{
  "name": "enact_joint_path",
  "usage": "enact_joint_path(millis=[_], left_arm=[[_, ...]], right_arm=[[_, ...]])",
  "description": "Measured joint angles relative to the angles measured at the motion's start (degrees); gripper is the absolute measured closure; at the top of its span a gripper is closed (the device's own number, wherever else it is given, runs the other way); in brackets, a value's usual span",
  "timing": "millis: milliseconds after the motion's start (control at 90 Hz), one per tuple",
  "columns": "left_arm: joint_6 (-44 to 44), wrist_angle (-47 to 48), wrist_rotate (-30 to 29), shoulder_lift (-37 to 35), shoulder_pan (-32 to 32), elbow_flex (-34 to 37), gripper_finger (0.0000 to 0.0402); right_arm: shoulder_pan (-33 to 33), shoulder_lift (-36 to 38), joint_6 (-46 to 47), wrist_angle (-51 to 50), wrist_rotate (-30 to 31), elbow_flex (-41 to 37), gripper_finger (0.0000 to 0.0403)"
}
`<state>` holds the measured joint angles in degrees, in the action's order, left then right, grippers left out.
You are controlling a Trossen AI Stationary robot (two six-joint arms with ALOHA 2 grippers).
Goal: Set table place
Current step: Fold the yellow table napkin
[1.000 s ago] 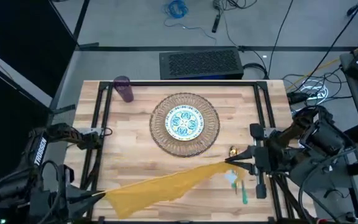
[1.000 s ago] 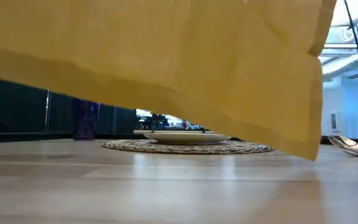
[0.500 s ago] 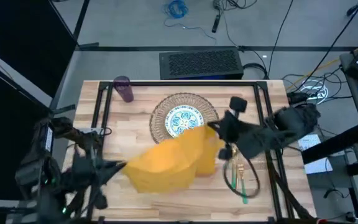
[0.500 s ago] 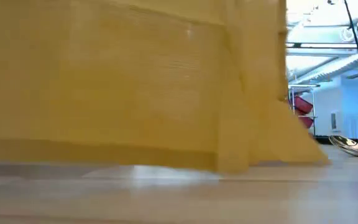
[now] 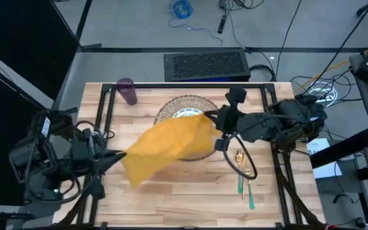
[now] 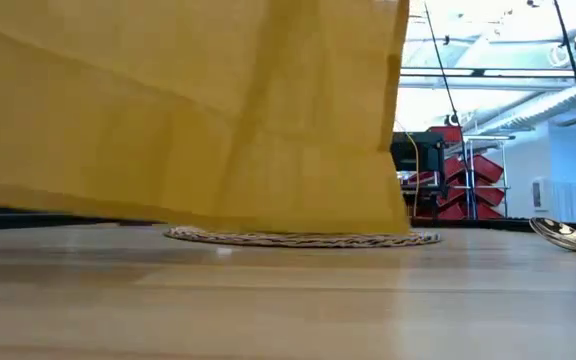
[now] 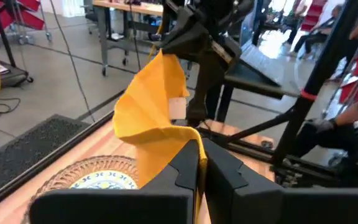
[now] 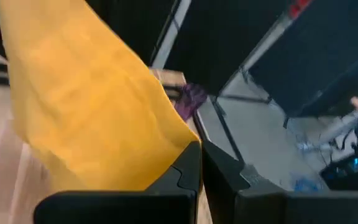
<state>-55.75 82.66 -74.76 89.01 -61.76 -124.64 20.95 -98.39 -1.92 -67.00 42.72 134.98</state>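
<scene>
- We see the mustard-yellow napkin [image 5: 166, 145] stretched in the air between our two grippers, hanging above the table [image 5: 190, 191] and covering much of the woven mat [image 5: 183, 105]
- Our left gripper [image 5: 119, 156] sits at the napkin's left corner, near the table's left rail; in the left wrist view its fingers [image 7: 188, 167] are pressed together with the yellow cloth caught between them
- Our right gripper [image 5: 211, 118] holds the opposite corner, above the right part of the mat; in the right wrist view its fingers [image 8: 190, 163] are likewise closed on the cloth edge
- The small patterned plate [image 5: 185, 113] rests on the mat, only a strip of it peeking out past the napkin's far edge
- The purple cup [image 5: 128, 91] stands upright near the far left corner of the table, well apart from the mat
- The spoon [image 5: 239, 165] and the fork [image 5: 250, 191] with teal handles lie on the wood to the right of the mat, side by side, under the right arm
- From the low view the napkin [image 6: 188, 110] fills most of the frame, its lower edge just above the mat [image 6: 303, 238], and the spoon bowl [image 6: 563, 234] lies at the far right
</scene>
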Motion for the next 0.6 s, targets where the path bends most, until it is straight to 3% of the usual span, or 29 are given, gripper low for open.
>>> enact_joint_path(millis=[111,289,356,456,600], left_arm=[[5.3,-7.3,-0.3,1.2,-0.8,-0.1,0.0402],[9.9,-16.4,3.9,7.2,-0.4,0.0,0.0402],[7.7,-17.3,5.8,9.8,0.4,0.0,0.0402],[2.9,-18.8,8.1,13.4,1.0,0.0,0.0402],[-0.9,-22.4,12.8,18.6,2.7,0.0,0.0402]], right_arm=[[0.0,0.0,5.7,-3.8,-4.4,0.0,0.0403],[3.8,-1.7,27.0,-23.7,-6.8,0.0,0.0403],[6.5,-2.2,30.1,-21.9,-7.9,-1.9,0.0403],[10.6,-2.7,33.8,-19.4,-14.3,-3.9,0.0403],[13.3,-4.1,44.7,-22.8,-18.9,-7.5,0.0403]])
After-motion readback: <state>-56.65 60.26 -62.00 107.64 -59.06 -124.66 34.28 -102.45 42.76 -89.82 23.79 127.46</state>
